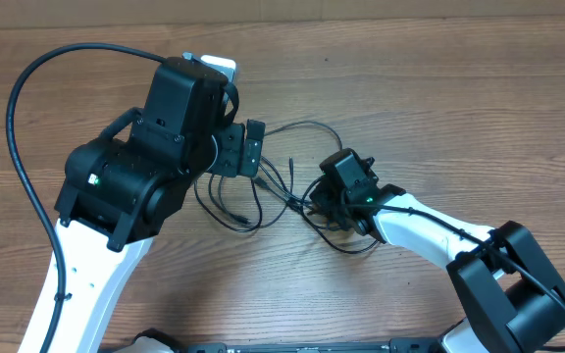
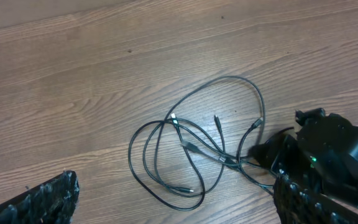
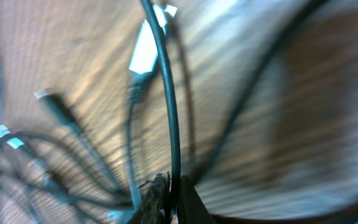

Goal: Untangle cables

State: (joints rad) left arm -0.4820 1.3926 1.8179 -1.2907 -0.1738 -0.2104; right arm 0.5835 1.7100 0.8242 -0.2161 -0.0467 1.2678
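The cables [image 1: 263, 191] lie in a loose tangle of thin black loops on the wooden table, between the two arms. In the left wrist view the cables [image 2: 191, 149] show several small plug ends. My left gripper [image 1: 253, 147] hangs above the tangle's left side, open wide, and its fingers [image 2: 48, 199] hold nothing. My right gripper [image 1: 322, 203] is down at the tangle's right edge. In the right wrist view my right gripper [image 3: 174, 190] is shut on one thin black cable [image 3: 169, 112], which runs straight up from the fingertips. The other strands around it are blurred.
The left arm's thick black cable [image 1: 27, 127] arcs over the table's left side. A small white item [image 1: 216, 65] peeks out behind the left wrist. The right arm's body [image 1: 518, 284] fills the lower right corner.
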